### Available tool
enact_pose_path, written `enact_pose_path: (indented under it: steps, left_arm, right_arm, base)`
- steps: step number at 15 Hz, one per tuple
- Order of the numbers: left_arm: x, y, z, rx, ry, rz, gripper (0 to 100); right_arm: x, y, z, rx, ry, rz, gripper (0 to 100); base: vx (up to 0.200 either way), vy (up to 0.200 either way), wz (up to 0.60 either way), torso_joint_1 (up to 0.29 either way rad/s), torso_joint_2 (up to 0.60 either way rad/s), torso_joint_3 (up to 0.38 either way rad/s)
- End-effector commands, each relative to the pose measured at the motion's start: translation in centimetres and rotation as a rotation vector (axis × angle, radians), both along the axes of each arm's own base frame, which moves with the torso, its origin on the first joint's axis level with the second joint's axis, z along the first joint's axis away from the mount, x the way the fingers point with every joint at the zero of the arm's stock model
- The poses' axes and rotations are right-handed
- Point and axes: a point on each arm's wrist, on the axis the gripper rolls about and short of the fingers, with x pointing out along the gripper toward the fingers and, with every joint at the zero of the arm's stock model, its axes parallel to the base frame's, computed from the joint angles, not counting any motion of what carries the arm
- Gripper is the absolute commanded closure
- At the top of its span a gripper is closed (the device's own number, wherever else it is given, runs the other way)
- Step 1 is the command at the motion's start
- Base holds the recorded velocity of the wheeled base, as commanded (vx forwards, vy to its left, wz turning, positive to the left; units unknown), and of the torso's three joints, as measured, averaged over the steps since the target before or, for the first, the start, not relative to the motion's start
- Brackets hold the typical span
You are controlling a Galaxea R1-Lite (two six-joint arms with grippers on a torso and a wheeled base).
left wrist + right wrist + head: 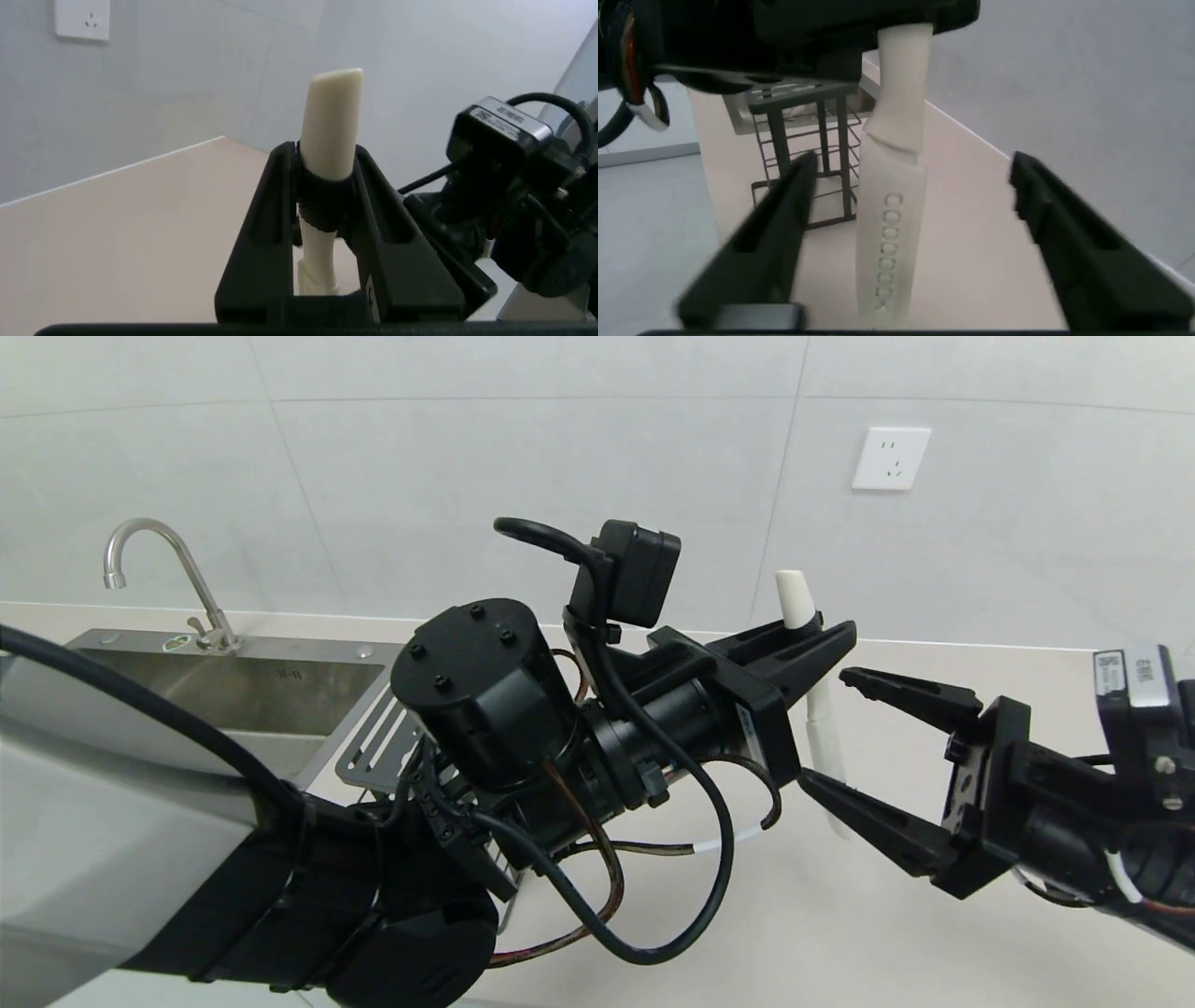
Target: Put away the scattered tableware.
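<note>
A white knife (826,733) hangs upright over the beige counter (915,915), handle up and blade down. My left gripper (805,639) is shut on its handle (332,121), whose rounded end sticks out above the fingers (271,201). My right gripper (825,728) stands open at blade height, one finger on each side and not touching it. In the right wrist view the blade (892,224), with a row of small ovals, hangs between the spread fingers (775,243).
A steel sink (233,691) with a faucet (159,565) sits at the back left, with a slotted drain rack (378,742) beside it. A black wire rack (808,159) stands on the counter beyond the blade. A wall socket (890,457) is on the tiled wall.
</note>
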Motion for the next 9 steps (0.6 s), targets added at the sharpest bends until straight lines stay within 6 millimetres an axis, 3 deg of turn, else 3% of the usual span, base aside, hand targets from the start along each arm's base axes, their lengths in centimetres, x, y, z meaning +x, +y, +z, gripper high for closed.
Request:
enact_pose_path:
  steps: [1,2,4,7,9]
  left_arm:
    - [0.2,0.3,0.2,-0.005,-0.002,0.012,100]
    - [0.3,0.5,0.3,-0.006,-0.003,0.020,100]
    - [0.7,1.0,0.4,-0.004,-0.012,0.043,100]
    - [-0.3,2.6,1.4,-0.009,-0.024,0.047,100]
    - [-1.2,3.6,1.5,-0.001,-0.022,0.048,100]
  right_arm:
    - [-2.2,-1.3,-0.6,-0.010,0.015,-0.003,0]
    - [-3.1,-1.8,-0.7,-0.009,0.011,-0.005,0]
    - [-6.1,-5.1,-0.4,0.021,-0.059,-0.113,0]
    - [-10.0,-8.2,1.6,0.053,-0.278,-0.289,0]
    - [-13.1,-9.4,1.5,0.061,-0.332,-0.376,0]
  base:
    - [0.000,0.000,0.00,0.000,0.00,0.000]
    - [0.000,0.000,0.00,0.000,0.00,0.000]
    - [0.000,0.000,0.00,0.000,0.00,0.000]
    - [0.000,0.000,0.00,0.000,0.00,0.000]
    - [0.000,0.000,0.00,0.000,0.00,0.000]
